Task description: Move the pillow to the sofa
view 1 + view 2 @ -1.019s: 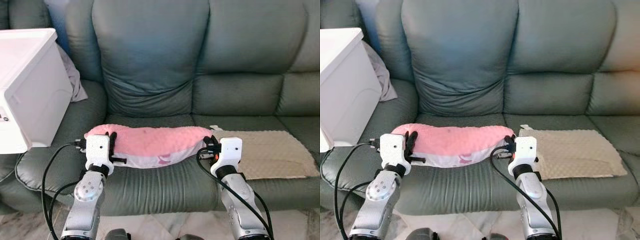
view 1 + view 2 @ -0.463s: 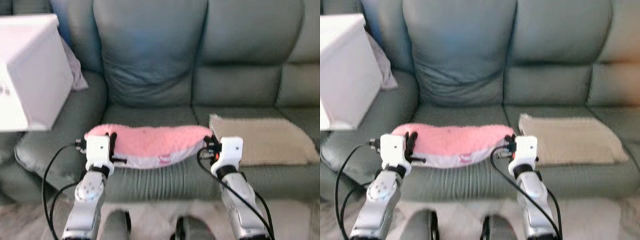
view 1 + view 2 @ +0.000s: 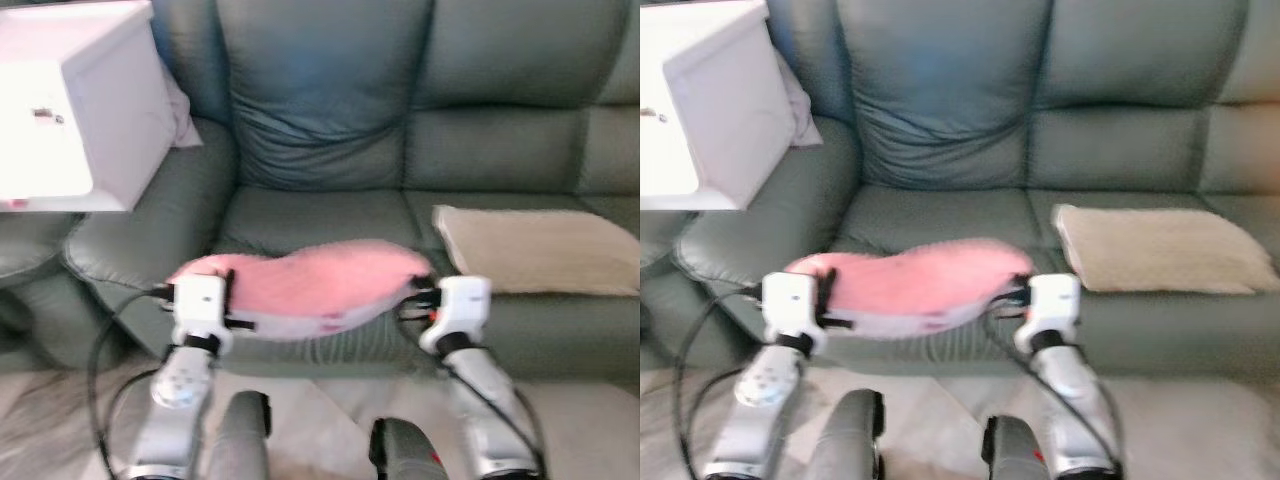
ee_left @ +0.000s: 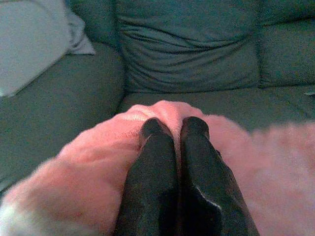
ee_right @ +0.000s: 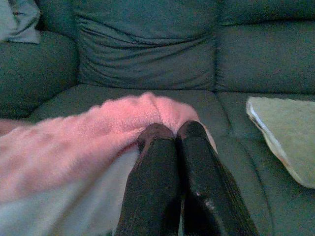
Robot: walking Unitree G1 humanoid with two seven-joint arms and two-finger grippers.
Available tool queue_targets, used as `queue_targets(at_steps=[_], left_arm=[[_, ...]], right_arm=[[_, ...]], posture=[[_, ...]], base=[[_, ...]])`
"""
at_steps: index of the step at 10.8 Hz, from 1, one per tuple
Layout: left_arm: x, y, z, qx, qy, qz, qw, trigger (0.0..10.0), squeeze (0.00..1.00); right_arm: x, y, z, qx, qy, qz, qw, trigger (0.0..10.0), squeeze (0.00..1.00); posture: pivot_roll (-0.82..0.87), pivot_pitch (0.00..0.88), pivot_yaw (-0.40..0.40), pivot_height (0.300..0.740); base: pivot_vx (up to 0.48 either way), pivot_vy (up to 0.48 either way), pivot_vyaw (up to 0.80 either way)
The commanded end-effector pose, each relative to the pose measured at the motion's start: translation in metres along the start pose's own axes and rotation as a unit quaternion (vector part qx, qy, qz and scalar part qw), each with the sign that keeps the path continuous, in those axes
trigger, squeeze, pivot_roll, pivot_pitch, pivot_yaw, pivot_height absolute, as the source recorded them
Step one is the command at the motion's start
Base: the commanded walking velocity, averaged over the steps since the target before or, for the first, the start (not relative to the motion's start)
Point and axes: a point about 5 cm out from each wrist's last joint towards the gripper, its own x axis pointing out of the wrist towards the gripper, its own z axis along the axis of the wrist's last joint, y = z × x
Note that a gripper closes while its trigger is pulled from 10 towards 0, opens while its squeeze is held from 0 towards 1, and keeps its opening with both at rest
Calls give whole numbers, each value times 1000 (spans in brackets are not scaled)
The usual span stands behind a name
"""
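The pillow (image 3: 305, 290) is long, fuzzy and pink on top with a white underside; it hangs slightly sagging between the two grippers, pinched at one end by the left gripper (image 4: 174, 128) and at the other by the right gripper (image 5: 172, 132). Beyond both grippers stands the grey-green sofa (image 3: 330, 215), its seat just past the pillow.

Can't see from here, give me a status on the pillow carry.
Left gripper and right gripper shut on pink pillow, one each end. Pillow above sofa front edge. Beige mat beside.

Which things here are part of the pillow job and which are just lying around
Job: pillow, sofa, left gripper, right gripper, each shut on a pillow end.
Lying about: beige mat, white box, grey cloth.
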Motion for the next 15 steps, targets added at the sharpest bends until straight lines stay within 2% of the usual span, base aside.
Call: queue_targets(at_steps=[1, 5, 15], left_arm=[[6, -7, 14, 1, -29, -15, 999, 10000, 0], [6, -7, 15, -4, -33, -21, 999, 10000, 0], [7, -9, 13, -13, -26, -24, 999, 10000, 0]], right_arm=[[2, -5, 8, -6, -18, -7, 1000, 10000, 0], [3, -5, 9, -6, -20, -8, 1000, 10000, 0], [5, -9, 9, -11, -25, -14, 1000, 10000, 0]], posture=[[7, 0, -22, 651], [8, 0, -20, 651], [6, 0, -14, 651]], base=[[0, 0, 0], [0, 0, 0], [270, 0, 0]])
